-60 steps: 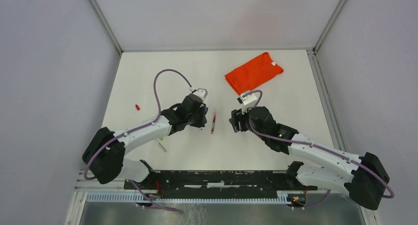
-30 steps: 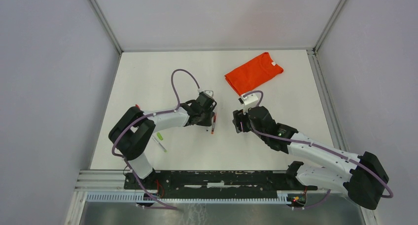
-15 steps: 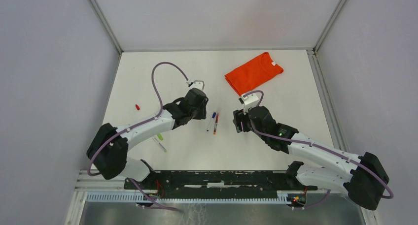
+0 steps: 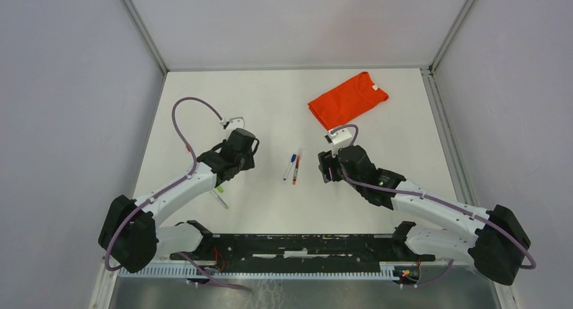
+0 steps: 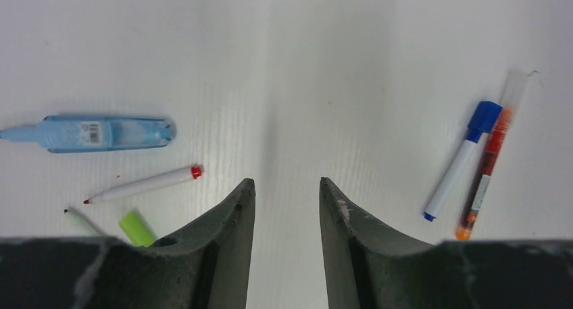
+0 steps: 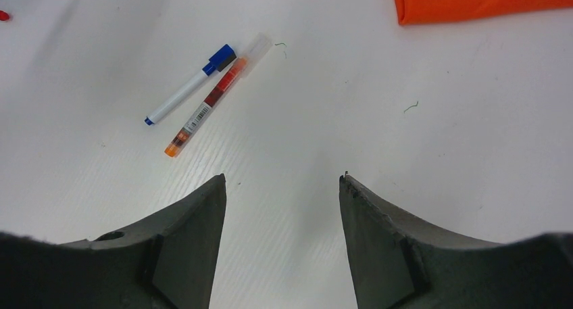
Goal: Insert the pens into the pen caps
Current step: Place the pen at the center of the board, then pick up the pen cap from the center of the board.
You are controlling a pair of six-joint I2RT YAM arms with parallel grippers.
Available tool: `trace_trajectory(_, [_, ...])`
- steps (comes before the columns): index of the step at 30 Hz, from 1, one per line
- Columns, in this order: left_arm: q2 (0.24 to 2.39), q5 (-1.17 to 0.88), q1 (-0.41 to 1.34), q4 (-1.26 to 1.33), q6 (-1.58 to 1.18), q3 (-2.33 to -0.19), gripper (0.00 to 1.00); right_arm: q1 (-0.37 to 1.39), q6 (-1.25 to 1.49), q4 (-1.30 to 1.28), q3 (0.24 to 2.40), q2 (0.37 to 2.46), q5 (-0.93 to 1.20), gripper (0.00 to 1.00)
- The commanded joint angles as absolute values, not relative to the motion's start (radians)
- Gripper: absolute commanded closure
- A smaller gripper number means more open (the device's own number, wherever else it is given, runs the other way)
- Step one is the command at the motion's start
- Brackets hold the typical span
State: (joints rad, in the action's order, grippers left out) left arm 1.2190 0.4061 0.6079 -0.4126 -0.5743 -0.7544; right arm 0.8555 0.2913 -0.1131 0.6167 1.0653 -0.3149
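My left arm (image 4: 182, 184) stretches low, left of the blue-capped white plastic marker (image 4: 290, 166), right arm (image 4: 419, 201) opposite; left gripper (image 5: 287, 187) half-spread, right gripper (image 6: 282, 180) wide, both empty.

White blue-capped pen (image 5: 457, 165), orange-red pen (image 5: 488, 157) with barcode label, pale blue dispenser (image 5: 101, 132), lime green cap (image 5: 137, 228), plain orange shirt (image 4: 346, 98), white table (image 4: 257, 92)
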Motion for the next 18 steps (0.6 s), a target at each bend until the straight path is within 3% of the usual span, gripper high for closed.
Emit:
trace_trajectory(1, [1.173, 0.47, 0.563, -0.454, -0.667, -0.732, 0.55, 0.851, 0.28, -0.079, 0.642, 1.083, -0.311, 0.33])
trace_trajectory(12, [1.118, 0.528, 0.425, -0.545, -0.807, -0.701, 0.53, 0.851, 0.283, -0.084, 0.654, 1.098, -0.289, 0.33])
trace_trajectory(18, [1.147, 0.493, 0.294, -0.529, -0.822, -0.728, 0.46, 0.851, 0.273, -0.094, 0.657, 1.097, -0.29, 0.32])
